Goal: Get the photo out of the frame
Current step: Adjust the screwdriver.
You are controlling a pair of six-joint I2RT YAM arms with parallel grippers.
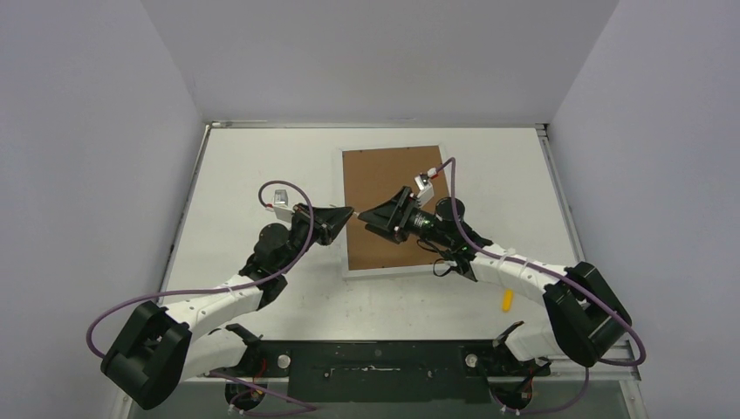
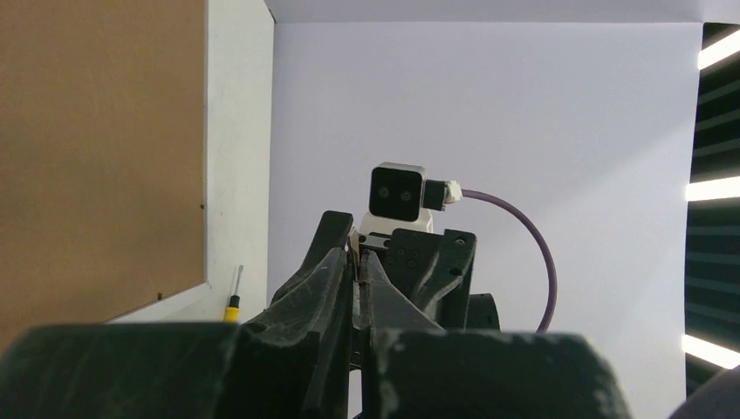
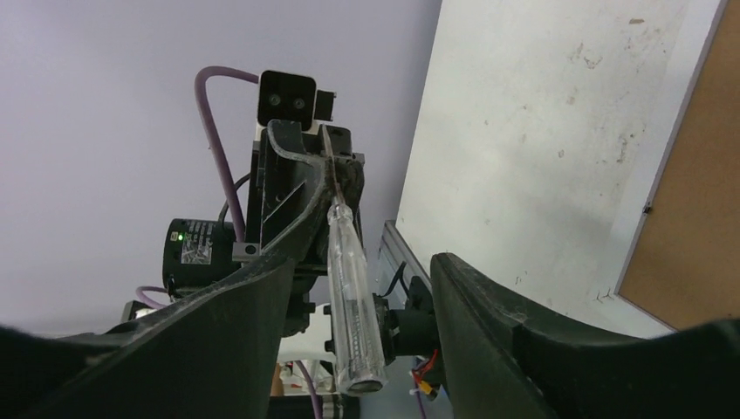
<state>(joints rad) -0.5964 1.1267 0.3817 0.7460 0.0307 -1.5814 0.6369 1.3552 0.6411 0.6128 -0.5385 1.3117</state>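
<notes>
The frame lies face down on the table, its brown backing board up. The photo is hidden under it. My left gripper and right gripper meet tip to tip over the frame's left edge. A clear-handled screwdriver spans between them. The left gripper is shut on its thin metal shaft. The right gripper is open, its jaws on either side of the handle with gaps. The backing also shows in the left wrist view and the right wrist view.
A small yellow-handled screwdriver lies on the table to the right of the frame's near corner, close to the right arm; it also shows in the left wrist view. Grey walls close the table on three sides.
</notes>
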